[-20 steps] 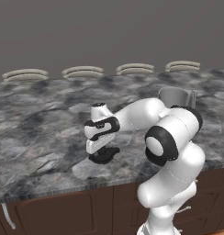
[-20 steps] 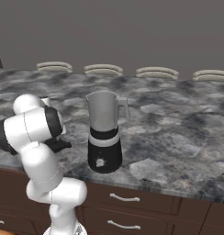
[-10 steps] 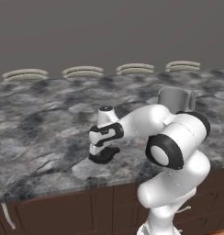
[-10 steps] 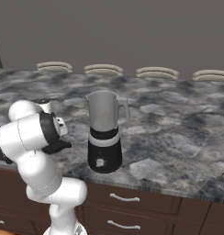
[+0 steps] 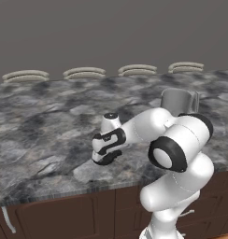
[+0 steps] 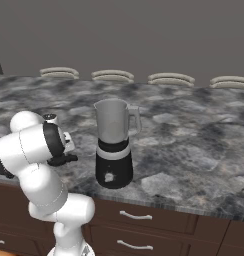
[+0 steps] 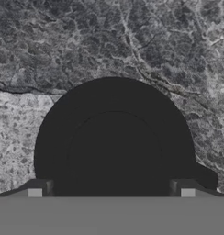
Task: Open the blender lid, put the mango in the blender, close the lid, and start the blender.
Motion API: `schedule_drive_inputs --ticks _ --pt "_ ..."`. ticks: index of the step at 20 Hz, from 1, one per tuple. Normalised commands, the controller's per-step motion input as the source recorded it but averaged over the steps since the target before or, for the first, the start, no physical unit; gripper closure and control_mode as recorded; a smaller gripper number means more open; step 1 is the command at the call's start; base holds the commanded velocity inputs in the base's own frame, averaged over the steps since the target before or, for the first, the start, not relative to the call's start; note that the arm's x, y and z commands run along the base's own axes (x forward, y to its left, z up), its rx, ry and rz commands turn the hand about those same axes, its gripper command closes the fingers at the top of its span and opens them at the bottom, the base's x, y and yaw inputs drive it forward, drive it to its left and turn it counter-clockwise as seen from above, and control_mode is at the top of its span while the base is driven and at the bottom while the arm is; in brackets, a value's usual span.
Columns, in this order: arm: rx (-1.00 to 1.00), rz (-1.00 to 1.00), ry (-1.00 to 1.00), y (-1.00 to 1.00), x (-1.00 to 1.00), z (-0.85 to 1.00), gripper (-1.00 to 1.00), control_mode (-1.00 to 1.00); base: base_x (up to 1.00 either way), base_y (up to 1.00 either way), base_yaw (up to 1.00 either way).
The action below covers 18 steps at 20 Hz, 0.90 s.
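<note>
Lid off and parked — jar ready for its lid

The tool (image 5: 105,158) hangs spread wide over the blender lid (image 7: 114,142), flat on the worktop (image 5: 41,121); beyond, the blender (image 6: 114,145) stands uncapped — I cannot spot the mango.

My left base view sits behind the arm, looking forward and down across the counter (image 5: 46,116) to the back wall, at middling range. My right base view looks forward and down from the other side; both share the counter and the blender (image 6: 114,145), which stands half-hidden behind the arm on the left one. My hand view looks straight down, very close, onto the blender lid (image 7: 114,142) lying on the counter.
</note>
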Motion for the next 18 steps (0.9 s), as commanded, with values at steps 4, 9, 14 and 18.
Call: schedule_drive_inputs --ticks 4,9,14,18 --pt "0.0 0.0 0.0 0.2 0.05 -0.12 -1.0 -1.0 0.0 0.0 0.0" --pt "0.0 0.0 0.0 0.03 0.06 0.0 -1.0 -1.0 0.0 0.0 0.0" --pt "0.0 0.0 0.0 0.02 0.1 0.0 -1.0 -1.0 0.0 0.0 0.0" --pt "0.0 0.0 0.0 0.08 0.15 0.0 -1.0 -1.0 0.0 0.0 0.0"
